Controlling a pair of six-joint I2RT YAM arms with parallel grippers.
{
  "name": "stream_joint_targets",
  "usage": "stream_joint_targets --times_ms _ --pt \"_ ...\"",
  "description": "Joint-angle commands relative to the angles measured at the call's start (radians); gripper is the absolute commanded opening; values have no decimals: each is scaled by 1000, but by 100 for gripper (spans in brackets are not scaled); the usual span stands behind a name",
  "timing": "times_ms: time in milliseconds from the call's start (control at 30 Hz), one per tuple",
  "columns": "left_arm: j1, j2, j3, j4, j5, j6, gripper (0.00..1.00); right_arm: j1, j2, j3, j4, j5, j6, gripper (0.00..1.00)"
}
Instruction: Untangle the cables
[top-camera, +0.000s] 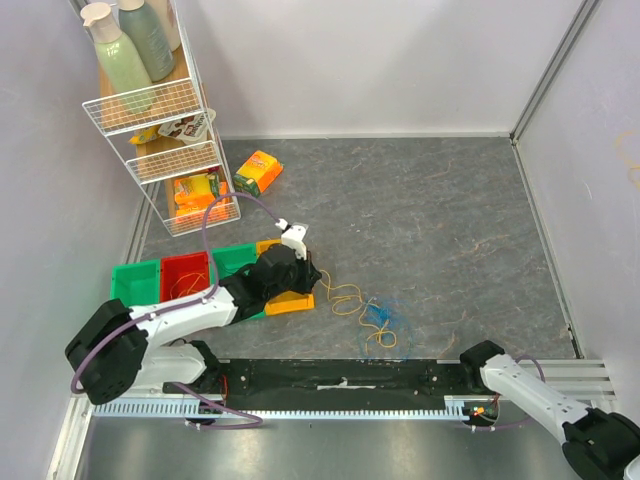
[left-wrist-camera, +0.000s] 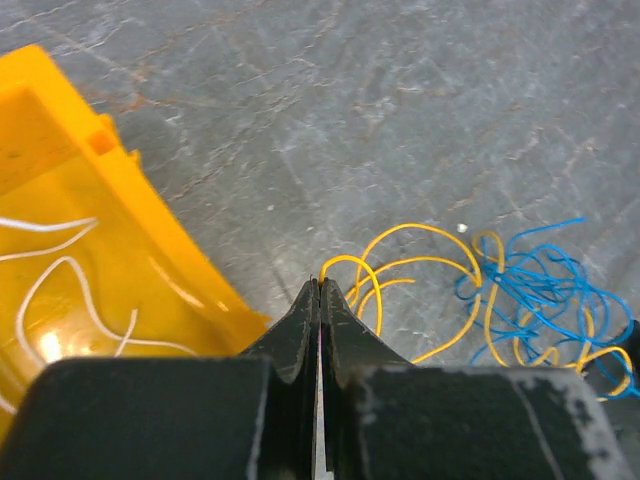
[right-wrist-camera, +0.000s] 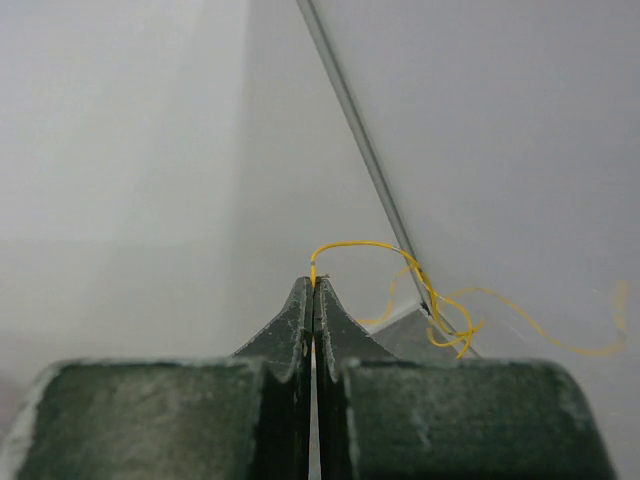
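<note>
The cables (top-camera: 368, 312) lie as a loose bunch of yellow and blue wire on the grey floor, right of the bins. In the left wrist view the yellow cable (left-wrist-camera: 415, 250) loops out toward the blue tangle (left-wrist-camera: 545, 290). My left gripper (left-wrist-camera: 321, 282) is shut, and the end of that yellow cable sits pinched at its tips, just beside the yellow bin (left-wrist-camera: 90, 230). From above, the left gripper (top-camera: 312, 278) reaches over the bins. My right gripper (right-wrist-camera: 314, 282) is shut on the end of another yellow cable (right-wrist-camera: 440, 320), which dangles in front of the wall corner. The right arm (top-camera: 520, 385) is raised high at the right.
A row of bins stands left of the bunch: green (top-camera: 135, 283), red (top-camera: 172, 268) with some wire in it, green (top-camera: 235, 257), yellow (top-camera: 290, 303). A wire shelf rack (top-camera: 165, 130) with bottles fills the back left corner. An orange packet (top-camera: 258, 172) lies near it.
</note>
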Motion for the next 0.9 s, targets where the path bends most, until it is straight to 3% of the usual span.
stream_joint_targets --times_ms 0,100,133,233,300,367,467,567,633,733,867 --pt "-1 2 92 75 162 5 2 8 -14 -183 6 -168 59 0" --pt "-5 10 220 53 336 48 3 8 -51 -364 16 -309 103 0" --pt "-11 17 278 14 395 63 8 8 -61 -415 16 -351 110 0" --pt "-19 34 433 -123 475 99 43 8 -73 -544 15 -510 137 0" --pt "-19 8 453 -123 522 111 79 8 -73 -623 12 -616 154 0" --pt "-18 -44 430 -78 562 113 92 8 -73 -688 13 -697 173 0" --pt "-19 -108 392 -24 596 114 92 8 -62 -766 29 -851 183 0" --pt "-19 -156 369 2 610 132 76 8 -47 -818 47 -1021 160 0" --pt "-19 -176 364 4 612 155 73 8 -38 -837 53 -1148 134 0" --pt "-19 -174 386 -24 635 192 90 8 -25 -843 53 -1297 108 0" --pt "-18 -162 403 -28 624 197 91 8 -41 -868 75 -1474 97 0"
